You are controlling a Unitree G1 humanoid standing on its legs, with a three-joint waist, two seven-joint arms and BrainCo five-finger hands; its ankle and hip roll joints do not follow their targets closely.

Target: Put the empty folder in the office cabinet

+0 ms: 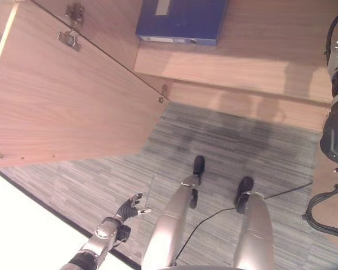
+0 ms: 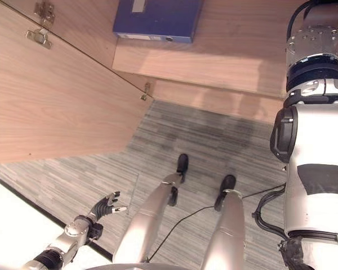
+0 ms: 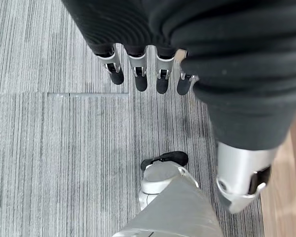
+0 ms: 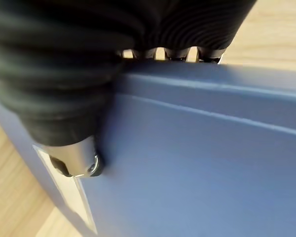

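- Right wrist view: the right hand (image 4: 84,123) lies against the blue folder (image 4: 202,163), its thumb pressed on the broad blue face while its fingers (image 4: 177,53) reach over the folder's top edge.
- Those fingers are hidden past that edge, so whether they curl round the folder or lie straight on it cannot be told.
- From the head, a second blue folder (image 1: 180,21) lies flat on a wooden shelf (image 1: 242,62) inside the cabinet, spine toward the camera, its far part cut off by the picture's top edge.
- The right arm rises along the right side of the head views and leaves the picture before its hand can be seen there.
- The cabinet door (image 1: 62,95) stands swung open on the robot's left, with metal hinges (image 1: 73,25) near its upper edge.
- The left hand (image 1: 129,209) hangs low above the grey carpet (image 1: 236,146), well apart from the folder, holding nothing, its fingers (image 3: 138,76) loosely spread and close to straight.
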